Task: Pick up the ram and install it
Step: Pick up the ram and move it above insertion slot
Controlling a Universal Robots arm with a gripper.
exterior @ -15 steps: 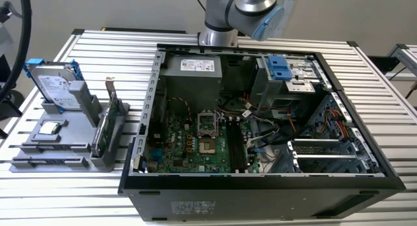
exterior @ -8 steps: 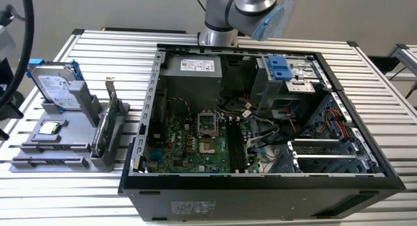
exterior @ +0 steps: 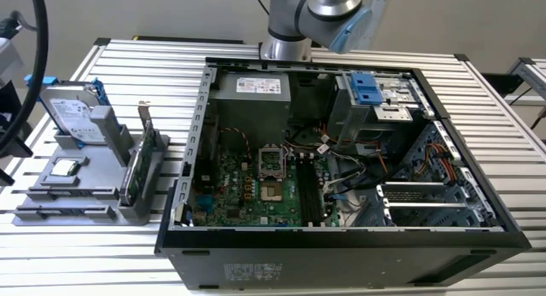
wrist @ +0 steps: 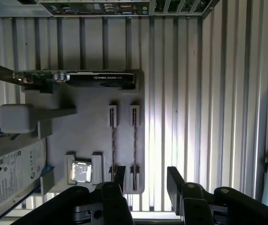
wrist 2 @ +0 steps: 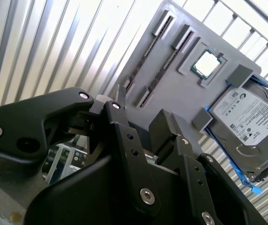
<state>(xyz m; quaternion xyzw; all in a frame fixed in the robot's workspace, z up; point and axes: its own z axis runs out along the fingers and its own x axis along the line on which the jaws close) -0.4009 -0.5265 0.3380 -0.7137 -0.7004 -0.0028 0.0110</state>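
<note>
Gripper (wrist: 146,174) spread wide, holding nothing, hovering over grey parts holder (wrist: 91,126). ram (wrist: 134,145) looks like the thin edge-on strip standing in a holder slot. Not grasped, not yet installed in PC case (exterior: 341,257)

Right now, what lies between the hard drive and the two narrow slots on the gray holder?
A square processor chip lies there, seen in both wrist views.

We count one arm (exterior: 324,8), one gripper (wrist: 146,174), one open computer case (exterior: 341,254), one grey holder (wrist: 89,136) with two narrow slots (wrist: 134,136), one hard drive (wrist 2: 246,122), one processor chip (wrist 2: 208,63) and one green card (wrist: 96,78)
</note>
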